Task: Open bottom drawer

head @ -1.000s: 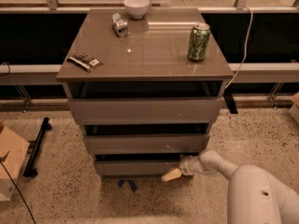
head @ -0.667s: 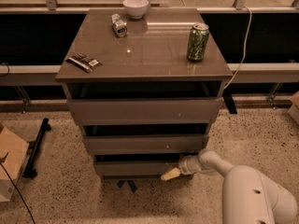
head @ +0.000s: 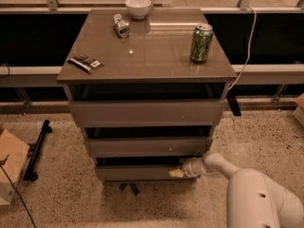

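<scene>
The bottom drawer [head: 137,173] is the lowest of three taupe-grey fronts on the cabinet, and a thin dark gap shows above its front. My gripper [head: 176,171] reaches in from the lower right on a white arm [head: 223,167]. Its pale tips rest at the right end of the bottom drawer's top edge. The middle drawer [head: 147,146] and the top drawer [head: 147,112] stand slightly out above it.
On the cabinet top [head: 156,56] stand a green can [head: 201,42], a white bowl [head: 138,7], a small crushed can [head: 121,26] and a dark snack packet [head: 85,62]. A cardboard box [head: 9,165] and a black bar [head: 37,150] lie on the floor at the left. A cable [head: 244,56] hangs at the right.
My gripper has stayed nearly in place and is closing at the bottom drawer's upper right edge. The drawers have not visibly shifted.
</scene>
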Controlling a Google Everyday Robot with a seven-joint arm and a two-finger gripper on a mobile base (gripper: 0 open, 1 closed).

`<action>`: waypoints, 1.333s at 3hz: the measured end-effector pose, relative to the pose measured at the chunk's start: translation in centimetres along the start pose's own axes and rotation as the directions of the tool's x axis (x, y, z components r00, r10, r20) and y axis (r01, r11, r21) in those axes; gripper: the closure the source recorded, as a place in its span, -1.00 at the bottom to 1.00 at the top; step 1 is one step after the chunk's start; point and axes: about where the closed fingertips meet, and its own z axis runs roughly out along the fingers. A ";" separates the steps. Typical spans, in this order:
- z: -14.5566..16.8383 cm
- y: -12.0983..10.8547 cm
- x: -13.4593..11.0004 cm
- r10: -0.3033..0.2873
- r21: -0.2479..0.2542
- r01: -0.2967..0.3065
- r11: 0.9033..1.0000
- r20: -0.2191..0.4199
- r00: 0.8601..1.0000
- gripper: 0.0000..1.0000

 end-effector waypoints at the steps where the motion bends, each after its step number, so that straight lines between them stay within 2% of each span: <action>1: -0.1 0.0 -0.1 0.000 0.000 0.000 1.000 0.000 1.000 0.46; 2: -0.2 0.0 -0.1 0.000 0.000 0.000 1.000 0.000 1.000 0.46; 4: -0.4 -0.1 -0.1 -0.001 0.000 0.001 1.000 -0.001 1.000 -0.47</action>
